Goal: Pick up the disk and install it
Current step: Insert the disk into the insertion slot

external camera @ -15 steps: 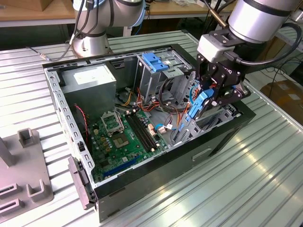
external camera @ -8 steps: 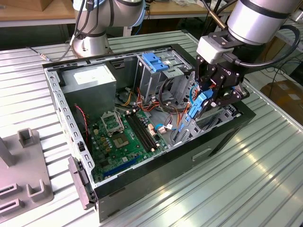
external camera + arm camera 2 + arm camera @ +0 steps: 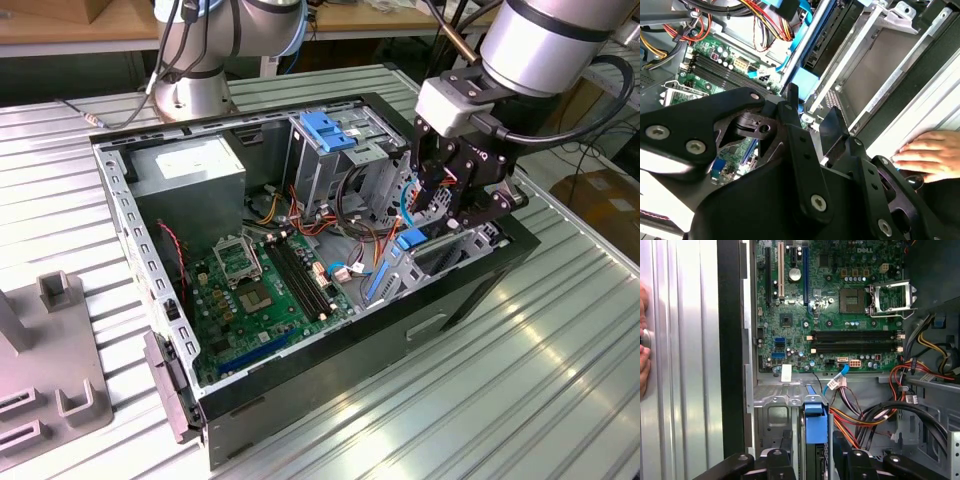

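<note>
The disk (image 3: 815,424) stands on edge in the front drive bay of the open computer case (image 3: 470,290). Its light-blue rail (image 3: 411,239) shows above the bay's metal frame. My gripper (image 3: 432,225) hangs straight over that bay at the exterior view's right. Its black fingers (image 3: 854,460) sit close on both sides of the disk, not yet shut on it. In the second wrist view the gripper (image 3: 811,107) points down at the blue rail (image 3: 802,82) beside the silver bay wall. The disk's label is hidden.
The green motherboard (image 3: 260,290) lies on the case floor, with the grey power-supply box (image 3: 190,170) behind it. An upright metal cage with a blue top (image 3: 330,130) and loose coloured cables (image 3: 875,415) stand close to the bay. A person's hand (image 3: 925,155) rests on the table beside the case.
</note>
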